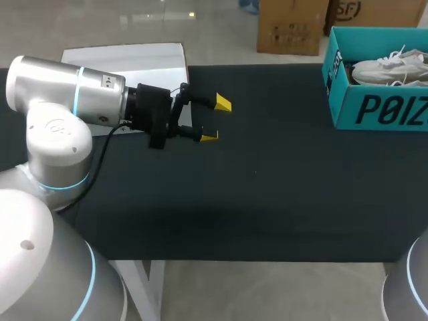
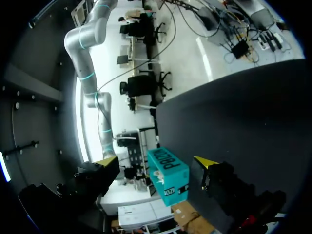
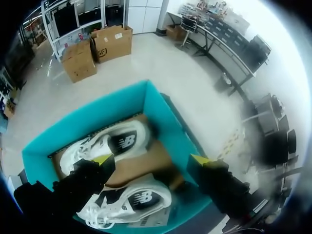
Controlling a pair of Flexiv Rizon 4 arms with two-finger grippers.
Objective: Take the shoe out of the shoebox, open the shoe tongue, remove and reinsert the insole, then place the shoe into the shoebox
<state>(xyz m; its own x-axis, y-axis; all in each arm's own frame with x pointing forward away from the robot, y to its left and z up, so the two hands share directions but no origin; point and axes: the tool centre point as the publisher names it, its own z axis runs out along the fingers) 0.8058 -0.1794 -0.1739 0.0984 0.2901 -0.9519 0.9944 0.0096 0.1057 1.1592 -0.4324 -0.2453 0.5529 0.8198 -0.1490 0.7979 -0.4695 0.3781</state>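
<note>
Right hand (image 3: 151,160) hovering above teal shoebox (image 3: 161,105), fingers (image 3: 102,159) spread apart, gripping nothing. Two white shoes (image 3: 105,144) lying inside, directly beneath it. Left hand (image 1: 215,120) hanging over desk (image 1: 267,187), likewise spread apart, shoebox well ahead.

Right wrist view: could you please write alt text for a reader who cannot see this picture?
The right gripper, fingers open, hangs above an open teal shoebox. Two white shoes sit upright inside it: the far shoe just beyond the fingertips, the near shoe beneath the gripper.
</note>
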